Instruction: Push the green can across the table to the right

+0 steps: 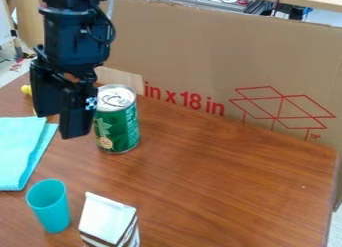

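"What's on your worktop?"
"My hand hangs at upper left; I can't tell how far open it is, but see nothing held. Right of the folded turquoise cloth, a green drinks can stands near the hand."
"Handling?"
"Slippery, dentable, heavy if full. I'd take its mid-body. Bottom left, the carton and plastic cup look squashable."

Counter: reddish brown, streaked with darker wood grain. Can: green, lighter leaf-like pattern, tan round mark, silver top. Cup: solid teal. Cloth: pale turquoise, plain. Carton: white, dark brown bands. Cardboard: tan, red line drawing. Claw: black.
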`<state>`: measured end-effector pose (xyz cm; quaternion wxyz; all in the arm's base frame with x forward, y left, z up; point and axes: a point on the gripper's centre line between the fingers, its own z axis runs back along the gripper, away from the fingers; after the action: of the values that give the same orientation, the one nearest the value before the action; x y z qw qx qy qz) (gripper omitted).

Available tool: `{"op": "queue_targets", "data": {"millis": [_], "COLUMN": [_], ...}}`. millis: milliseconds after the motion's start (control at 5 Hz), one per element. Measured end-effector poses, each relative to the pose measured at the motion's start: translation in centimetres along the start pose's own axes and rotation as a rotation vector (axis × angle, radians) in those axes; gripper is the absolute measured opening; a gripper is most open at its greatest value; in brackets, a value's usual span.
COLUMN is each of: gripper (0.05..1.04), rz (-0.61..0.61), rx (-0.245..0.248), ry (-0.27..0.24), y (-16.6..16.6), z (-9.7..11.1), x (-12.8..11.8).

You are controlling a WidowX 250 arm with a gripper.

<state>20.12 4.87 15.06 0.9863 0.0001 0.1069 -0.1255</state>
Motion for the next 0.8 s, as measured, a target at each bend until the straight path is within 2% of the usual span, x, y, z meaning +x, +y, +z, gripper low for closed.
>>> {"op": "queue_targets", "data": {"millis": [200,400,600,800], "gripper": [1.009,1.009,1.009,1.009], "rz": [-0.001,-0.025,0.017,0.071], "rx": [-0.01,-0.015,-0.024,-0.002], "ry": [0.017,-0.001,-0.035,-0.064], "y": [0.0,1.3,4.0,6.7], "z": [-0.4,-0.1,0.5,1.1], "x": [0.0,0.3,0.1,0.0]}}
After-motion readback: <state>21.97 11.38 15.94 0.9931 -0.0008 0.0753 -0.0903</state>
